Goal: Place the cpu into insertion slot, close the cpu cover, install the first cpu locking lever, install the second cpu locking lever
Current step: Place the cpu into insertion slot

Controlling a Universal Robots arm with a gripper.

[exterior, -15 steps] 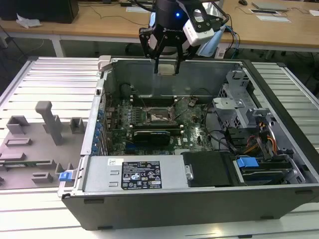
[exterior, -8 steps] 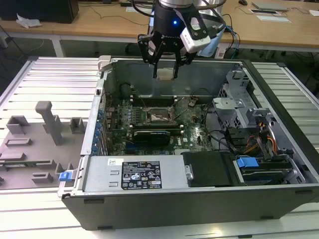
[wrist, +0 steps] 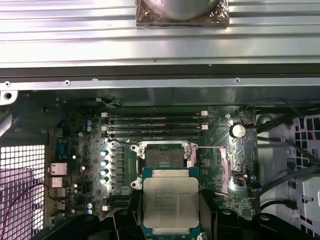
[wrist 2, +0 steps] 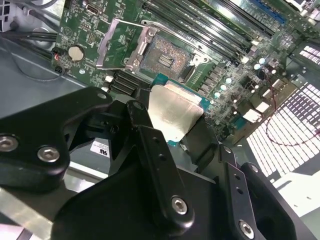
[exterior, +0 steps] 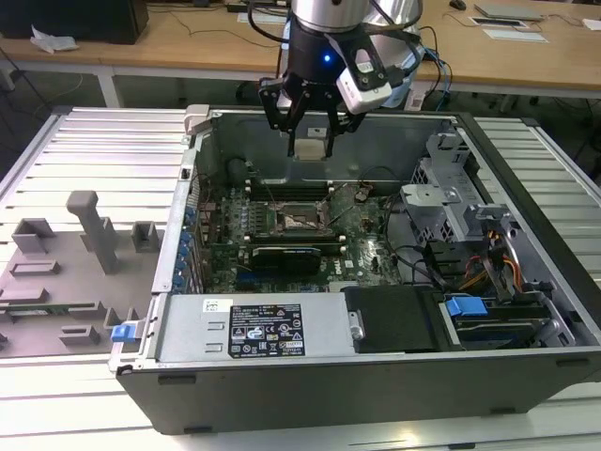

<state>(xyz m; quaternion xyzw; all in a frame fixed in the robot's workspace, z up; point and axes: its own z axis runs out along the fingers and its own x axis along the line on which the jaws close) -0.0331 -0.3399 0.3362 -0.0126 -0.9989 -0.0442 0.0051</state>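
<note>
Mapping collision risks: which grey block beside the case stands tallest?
The T-topped post. It rises well above the squat blocks around it, like the low bracket on the exterior view's left and the small block nearer the case.

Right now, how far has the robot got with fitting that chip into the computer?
Done: the chip has been picked up. In hand: the gripper holds it above the board, short of the socket. The socket lies bare, and its cover is flipped open beside it. Left: seating the chip, closing the cover and locking it down.
</note>
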